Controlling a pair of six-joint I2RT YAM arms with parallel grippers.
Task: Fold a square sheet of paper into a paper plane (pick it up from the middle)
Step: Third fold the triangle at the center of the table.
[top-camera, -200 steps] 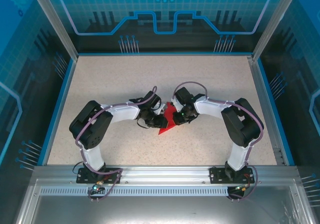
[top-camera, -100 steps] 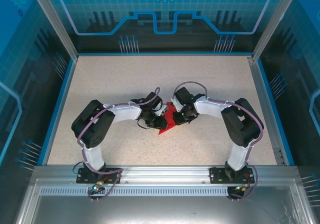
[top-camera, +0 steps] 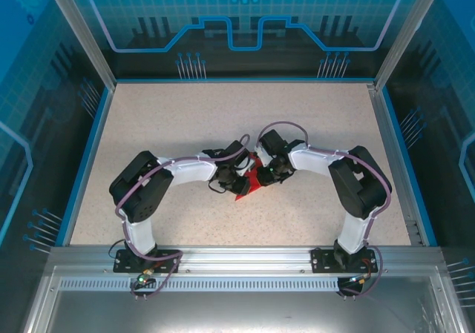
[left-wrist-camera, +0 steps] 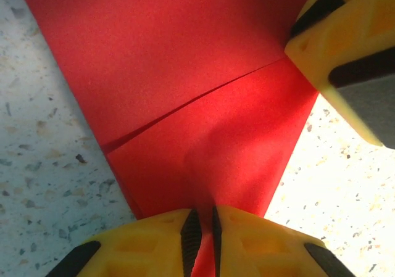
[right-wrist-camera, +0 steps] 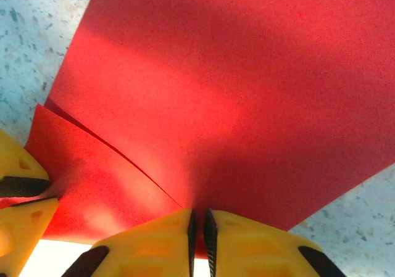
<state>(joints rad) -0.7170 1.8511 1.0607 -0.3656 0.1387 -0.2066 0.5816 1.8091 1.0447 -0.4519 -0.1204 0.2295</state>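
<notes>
Item: square sheet of paper point(top-camera: 248, 183), bright red, partly folded, lying near the middle of the bench point(top-camera: 185, 118) between the two arms. From above it reads as a narrow wedge with its tip toward the near edge. Layers: two plies meet along a diagonal seam point(left-wrist-camera: 197, 95); a thin dark gap along it suggests the upper ply is not pressed flat. Holds: left hand point(left-wrist-camera: 202, 227) clenched on the narrowing end of the sheet, with red paper pinched in the slit between its yellow fingers. The right hand point(right-wrist-camera: 199, 227) is likewise clenched on a side edge, at the point where the seam runs into its fingertips. The two hands sit close together over the paper. Step in hand, as judged: setting a diagonal fold that shapes the nose. Handling notes: treat one hand as the anchor and move only the other, slowly and low to the bench, so the thin sheet does not buckle or lift. Carry the folded edge to the centre line before pressing, since a skewed nose spoils every later fold. Avoid pulling the hands apart, which could tear the paper at the seam. Mind the small clearance between the fingers. Flatten the lifted ply along its whole length before either grip is let go.
</notes>
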